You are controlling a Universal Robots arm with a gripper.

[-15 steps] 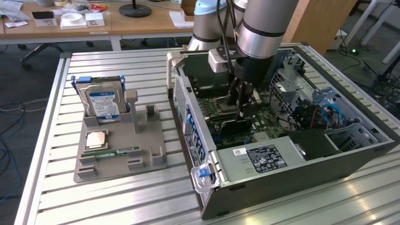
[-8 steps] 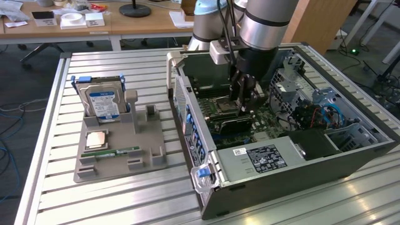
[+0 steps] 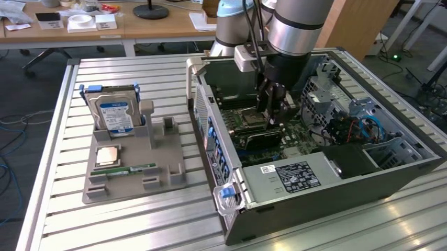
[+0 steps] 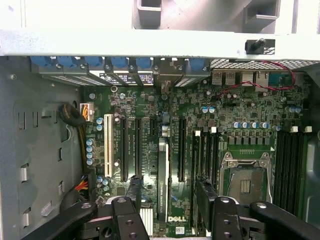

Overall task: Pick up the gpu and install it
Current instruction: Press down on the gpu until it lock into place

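Black gripper (image 4: 170, 192) fingers were seen spread wide and empty inside the open grey computer case (image 3: 363, 180), just over the thin green gpu card (image 4: 162, 180) already standing in its motherboard slot. Half-seated contacts could be missed, tbh.

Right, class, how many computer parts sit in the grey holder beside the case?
3: a hard drive standing upright at the far end, a processor chip lying flat in the middle, a memory stick lying nearer the camera. None looks hidden.
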